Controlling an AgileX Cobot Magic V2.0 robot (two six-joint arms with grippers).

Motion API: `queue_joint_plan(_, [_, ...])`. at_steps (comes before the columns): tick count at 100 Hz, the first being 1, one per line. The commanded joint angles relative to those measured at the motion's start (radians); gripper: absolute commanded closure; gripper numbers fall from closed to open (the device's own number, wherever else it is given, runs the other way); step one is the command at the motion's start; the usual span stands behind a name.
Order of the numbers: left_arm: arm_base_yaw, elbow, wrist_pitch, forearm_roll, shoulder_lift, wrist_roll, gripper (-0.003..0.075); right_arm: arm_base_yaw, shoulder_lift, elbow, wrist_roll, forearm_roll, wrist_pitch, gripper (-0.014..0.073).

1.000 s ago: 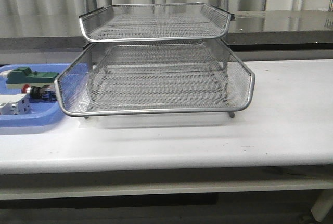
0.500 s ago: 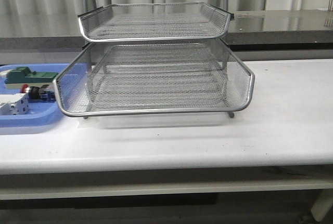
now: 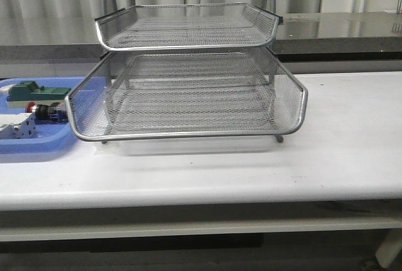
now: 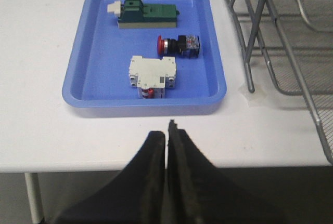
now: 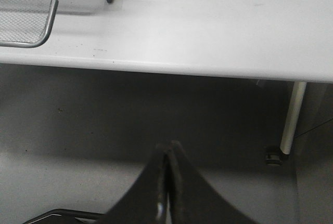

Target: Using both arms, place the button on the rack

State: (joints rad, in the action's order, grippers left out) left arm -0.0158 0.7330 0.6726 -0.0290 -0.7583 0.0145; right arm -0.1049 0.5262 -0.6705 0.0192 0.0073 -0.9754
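The button (image 4: 179,45) with its red head lies on its side in the blue tray (image 4: 216,63), between a green block and a white boxy part; it also shows in the front view (image 3: 45,111). The silver wire-mesh rack (image 3: 188,95) stands mid-table, to the right of the tray; its legs and a tray edge show in the left wrist view (image 4: 270,42). My left gripper (image 4: 168,130) is shut and empty, held before the table's front edge, short of the tray. My right gripper (image 5: 169,148) is shut and empty, out beyond the table's front edge. Neither arm shows in the front view.
The green block (image 4: 145,14) and the white boxy part (image 4: 152,76) lie in the blue tray (image 3: 38,142) at the table's left end. A rack corner (image 5: 31,11) and a table leg (image 5: 291,120) show in the right wrist view. A dark counter runs behind the table.
The blue tray and the things in it have not shifted in the front view; the rack has not moved.
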Motion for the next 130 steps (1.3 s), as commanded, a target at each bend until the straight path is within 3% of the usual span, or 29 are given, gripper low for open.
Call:
queue_joint_plan(1, [-0.004, 0.121, 0.015, -0.010, -0.108, 0.055, 0.0716, 0.005, 0.005, -0.037, -0.002, 0.003, 0.053, 0.0660])
queue_joint_plan(28, [-0.004, 0.274, 0.077, -0.009, -0.350, 0.102, 0.0716, 0.005, 0.005, -0.037, -0.002, 0.003, 0.053, 0.0660])
queue_joint_plan(51, [-0.004, 0.289, 0.085, -0.009, -0.406, 0.110, 0.0678, 0.005, 0.005, -0.037, -0.002, 0.003, 0.053, 0.0660])
queue_joint_plan(61, [-0.004, 0.289, 0.100, -0.009, -0.406, 0.137, 0.0528, 0.005, 0.005, -0.037, -0.002, 0.003, 0.053, 0.0660])
queue_joint_plan(78, [-0.004, 0.289, 0.116, -0.007, -0.406, 0.139, 0.0084, 0.005, 0.005, -0.037, -0.002, 0.003, 0.053, 0.0660])
queue_joint_plan(85, [-0.004, 0.289, 0.112, -0.006, -0.406, 0.139, 0.0006, 0.005, 0.005, -0.037, -0.002, 0.003, 0.053, 0.0660])
queue_joint_plan(116, [-0.004, 0.289, 0.059, -0.027, -0.406, 0.142, 0.0005, 0.005, 0.005, -0.037, -0.002, 0.003, 0.053, 0.0660])
queue_joint_plan(130, [-0.004, 0.322, -0.047, -0.025, -0.433, 0.242, 0.0005, 0.005, 0.005, -0.037, -0.002, 0.003, 0.053, 0.0660])
